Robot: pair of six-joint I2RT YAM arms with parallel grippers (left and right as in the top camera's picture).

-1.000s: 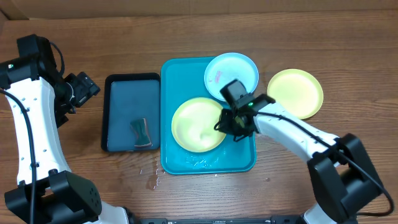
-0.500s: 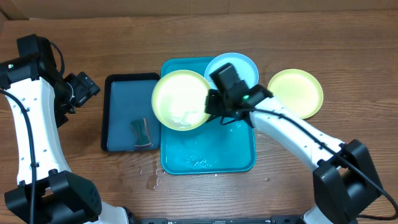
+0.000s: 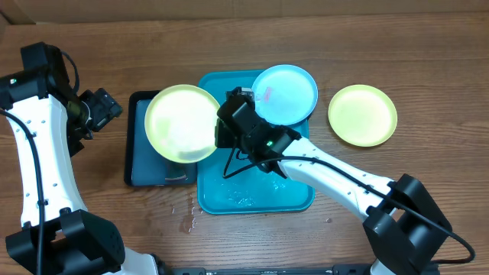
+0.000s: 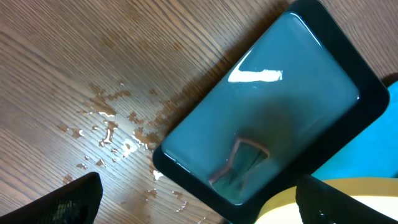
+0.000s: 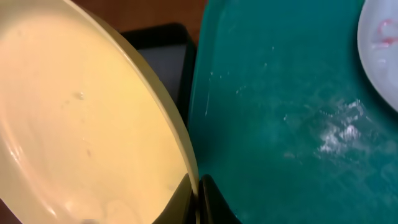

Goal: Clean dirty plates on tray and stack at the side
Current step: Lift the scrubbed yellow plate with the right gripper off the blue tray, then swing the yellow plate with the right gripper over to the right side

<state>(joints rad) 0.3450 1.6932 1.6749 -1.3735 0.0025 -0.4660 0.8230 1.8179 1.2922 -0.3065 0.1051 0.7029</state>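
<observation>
Yellow-green round plastic plate (image 3: 182,122) is held up, face to the overhead camera, above the dark navy rectangular tray (image 3: 130,145). The right gripper (image 3: 222,133) is clamped on the plate's right rim; the right wrist view shows the fingertips (image 5: 186,198) pinching that edge.

- Plate lies left of the right gripper, covering most of the dark tray's upper half.
- Dark tray: long axis runs front to back, surface glossy and probably wet. A small grey-brown pad (image 4: 239,165), possibly a sponge, sits in its near half, partly under the plate's edge.
- Left gripper (image 3: 105,107): jaws wide apart, empty, just left of the dark tray, so this arm is the nearer one to the pad.
- Turquoise rectangular plastic tray (image 3: 260,187): wet film, bare centre. A light blue round plate (image 3: 286,95) with pink smears rests over its far right corner.
- Second yellow-green plate (image 3: 362,114) lies on the wooden table (image 3: 428,69), right of the tray and apart from it.
- Droplets (image 4: 112,134) lie on the wood.

Judgement: washing step in hand. Next move depends on the left arm reaching right and down for the pad under the held plate.
</observation>
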